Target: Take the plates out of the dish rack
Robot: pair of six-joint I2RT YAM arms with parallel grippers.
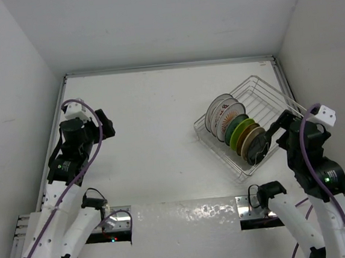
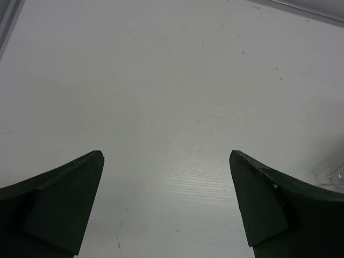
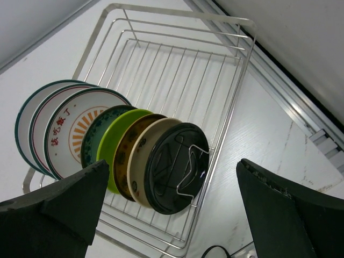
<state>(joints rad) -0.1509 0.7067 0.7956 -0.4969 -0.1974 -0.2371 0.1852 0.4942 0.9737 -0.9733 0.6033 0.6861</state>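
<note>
Several plates stand on edge in the dish rack, none unloaded; right claw is spread wide, facing the row.
Black plate is nearest the right claw, centred between its fingers and just ahead; the beige plate touches it behind, and the orange sunburst plate is further back. A wire loop crosses the black plate's face. Judgement: plates are rigid, glossy and slick, and could chip if knocked. Pinch the exposed top rim of the black one, one finger on each face, then lift straight up clear of the tines. Tight spacing means the back finger risks nudging the beige plate. Left claw is also spread, empty, with only bare table under it, well away from the rack.
</note>
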